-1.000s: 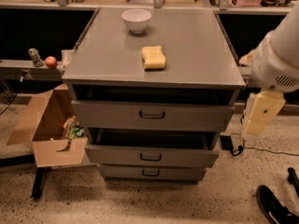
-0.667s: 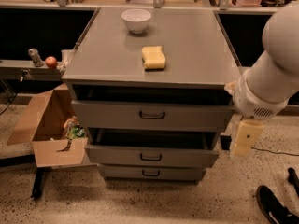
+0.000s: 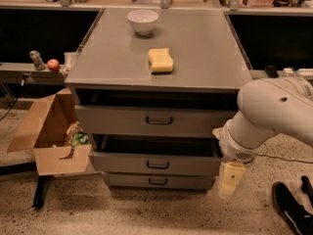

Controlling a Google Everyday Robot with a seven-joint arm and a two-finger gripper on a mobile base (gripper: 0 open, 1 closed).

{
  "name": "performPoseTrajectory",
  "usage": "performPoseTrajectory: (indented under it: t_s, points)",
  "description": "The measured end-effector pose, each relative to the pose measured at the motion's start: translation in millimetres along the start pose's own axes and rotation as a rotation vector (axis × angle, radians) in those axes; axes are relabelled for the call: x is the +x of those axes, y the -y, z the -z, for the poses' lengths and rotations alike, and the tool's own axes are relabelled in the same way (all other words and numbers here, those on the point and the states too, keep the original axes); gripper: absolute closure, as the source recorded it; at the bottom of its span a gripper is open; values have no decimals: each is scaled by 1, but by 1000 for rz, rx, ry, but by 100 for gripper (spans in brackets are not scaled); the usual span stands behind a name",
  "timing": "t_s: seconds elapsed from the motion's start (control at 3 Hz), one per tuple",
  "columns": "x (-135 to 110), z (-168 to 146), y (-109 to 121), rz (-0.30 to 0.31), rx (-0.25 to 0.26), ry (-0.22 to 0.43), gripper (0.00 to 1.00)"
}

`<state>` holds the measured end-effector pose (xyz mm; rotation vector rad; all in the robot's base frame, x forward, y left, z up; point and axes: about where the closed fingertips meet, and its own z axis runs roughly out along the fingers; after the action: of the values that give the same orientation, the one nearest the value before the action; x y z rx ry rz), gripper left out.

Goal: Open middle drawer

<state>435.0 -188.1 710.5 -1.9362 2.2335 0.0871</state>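
Observation:
The grey cabinet (image 3: 161, 38) has three drawers. The middle drawer (image 3: 122, 161) is a wide grey front of medium height with a small dark loop handle (image 3: 157, 165) at its centre. It stands out a little, with a dark gap above it. The taller top drawer (image 3: 112, 119) also stands out slightly, and the slim bottom drawer (image 3: 127, 180) is pushed in. My gripper (image 3: 228, 182) is cream-coloured and hangs downward from the white arm (image 3: 274, 111), beside the right end of the middle and bottom drawers. It is well to the right of the handle and holds nothing.
A white bowl (image 3: 142, 21) and a yellow sponge (image 3: 161, 60) sit on the cabinet top. An open cardboard box (image 3: 51, 141) stands on the floor at the left. A red apple (image 3: 53, 64) lies on a side ledge. Black shoes (image 3: 291, 204) are at the bottom right.
The arm has swung left and down, bringing my gripper lower and closer to the right front corner of the cabinet. The drawers have not moved.

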Motion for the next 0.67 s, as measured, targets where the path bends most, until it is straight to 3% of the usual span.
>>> performPoseTrajectory:
  t_s: [0.33, 0.67]
  points:
    - [0, 0, 0, 0, 0, 0, 0]
    - [9, -33, 6, 0, -10, 1, 0]
